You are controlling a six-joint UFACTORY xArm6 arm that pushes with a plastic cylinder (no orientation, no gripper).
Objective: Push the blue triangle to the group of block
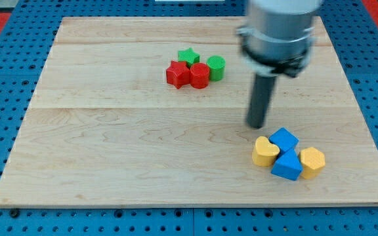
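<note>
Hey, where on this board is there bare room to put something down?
Bare wood fills the view's left half, left of the red star. A free band lies between the red-green cluster and the blue triangle. Crowded: bottom right, where my tip stands just above the blue cube.

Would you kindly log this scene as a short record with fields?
tip: my tip, just above the blue cube, apart from it
near group: blue triangle, blue cube, yellow heart, yellow hexagon, huddled together
far group: green star, red star, red cylinder, green cylinder
surface: wooden board
</note>
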